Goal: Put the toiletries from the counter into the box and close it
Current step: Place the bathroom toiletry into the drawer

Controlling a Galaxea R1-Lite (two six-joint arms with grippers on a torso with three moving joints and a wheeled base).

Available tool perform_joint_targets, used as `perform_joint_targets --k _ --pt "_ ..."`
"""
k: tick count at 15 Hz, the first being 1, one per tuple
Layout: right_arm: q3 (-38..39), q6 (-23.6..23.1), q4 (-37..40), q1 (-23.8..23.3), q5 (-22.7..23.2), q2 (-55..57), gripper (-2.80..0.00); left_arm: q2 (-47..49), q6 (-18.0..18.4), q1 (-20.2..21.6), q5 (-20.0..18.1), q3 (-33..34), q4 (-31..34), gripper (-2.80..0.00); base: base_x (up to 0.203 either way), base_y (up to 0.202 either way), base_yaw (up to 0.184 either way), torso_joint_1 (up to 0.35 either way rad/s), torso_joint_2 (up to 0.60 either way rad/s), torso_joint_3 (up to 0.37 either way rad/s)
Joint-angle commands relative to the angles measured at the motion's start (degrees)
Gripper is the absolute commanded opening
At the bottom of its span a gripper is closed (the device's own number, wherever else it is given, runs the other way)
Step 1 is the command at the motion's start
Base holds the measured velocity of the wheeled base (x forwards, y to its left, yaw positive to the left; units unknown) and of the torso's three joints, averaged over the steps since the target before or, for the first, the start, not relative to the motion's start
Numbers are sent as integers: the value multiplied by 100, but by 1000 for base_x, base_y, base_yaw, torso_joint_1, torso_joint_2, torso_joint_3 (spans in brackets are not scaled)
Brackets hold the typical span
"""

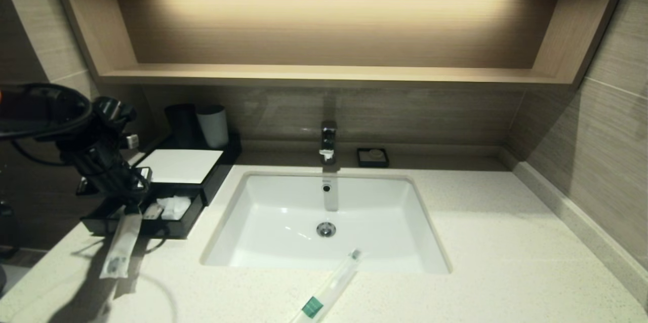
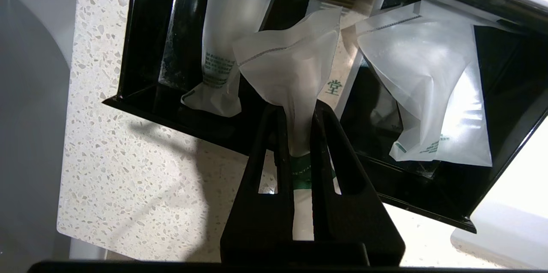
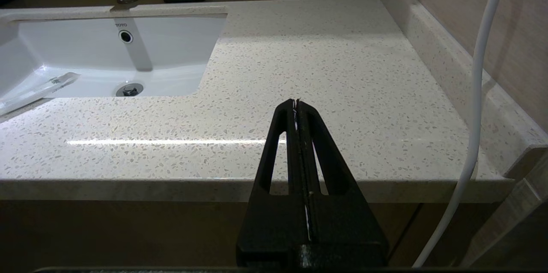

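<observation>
Counter: holds sink, box.
Box: drawer pulled out.
Left gripper: over drawer front, clamped on 1 sleeve, hanging.
Right gripper: parked off counter edge, fingers together, empty.
Second sleeve: across sink's front rim.

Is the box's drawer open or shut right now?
Open. The drawer is pulled out in front of the box, with packets visible inside, and the left gripper holds a sleeved toiletry at its front edge.
</observation>
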Motion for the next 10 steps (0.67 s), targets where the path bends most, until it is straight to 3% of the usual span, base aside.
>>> perform_joint_targets --k 1,10 --pt "0 3 -2 0 -1 6 -280 88 -1 25 7 -66 24 -280 0 0 0 0 0 0" --pt "0 3 -2 0 -1 6 -280 372 -6 55 -99 -273 33 -280 0 0 0 0 0 0"
